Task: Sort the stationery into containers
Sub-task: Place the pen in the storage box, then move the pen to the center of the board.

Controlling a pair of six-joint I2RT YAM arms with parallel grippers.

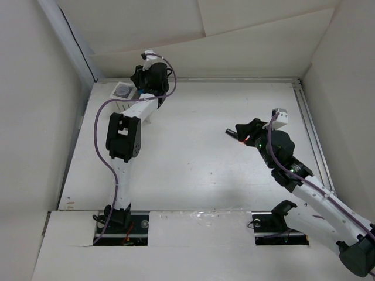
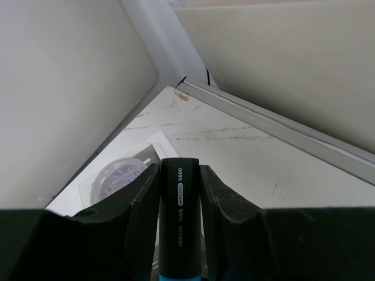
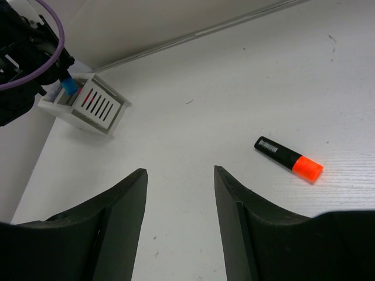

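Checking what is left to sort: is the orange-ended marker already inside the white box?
No, the orange-ended marker lies flat on the table, apart from the white box, in the right wrist view.

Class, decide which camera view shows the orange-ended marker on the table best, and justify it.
The right wrist view: the orange-ended marker lies whole and unobstructed on the table, ahead of the open right gripper. The top external view shows the marker's black body, but its orange end partly hidden by that gripper; the left wrist view misses it.
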